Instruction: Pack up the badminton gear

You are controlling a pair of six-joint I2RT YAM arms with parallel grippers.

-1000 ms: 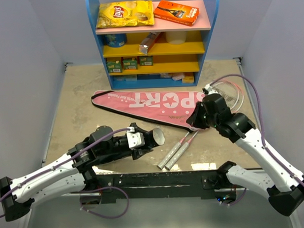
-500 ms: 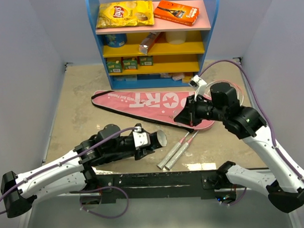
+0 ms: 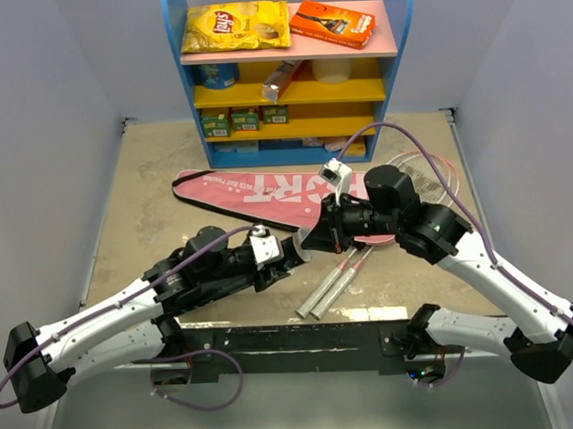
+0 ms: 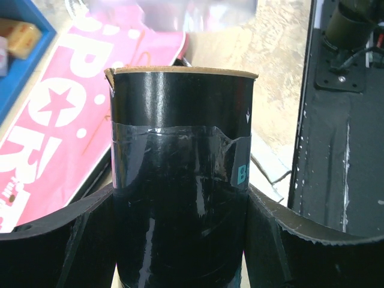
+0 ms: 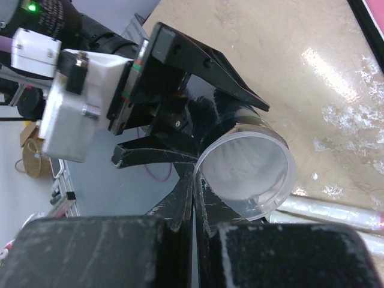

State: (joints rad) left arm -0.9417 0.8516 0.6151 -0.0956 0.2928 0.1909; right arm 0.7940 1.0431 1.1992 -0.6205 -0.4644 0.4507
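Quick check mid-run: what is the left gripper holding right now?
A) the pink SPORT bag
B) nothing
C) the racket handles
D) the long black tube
D: in the left wrist view the left gripper is closed around the black tube, one finger on each side. In the top view the rackets and the pink bag lie on the table, outside its grasp.
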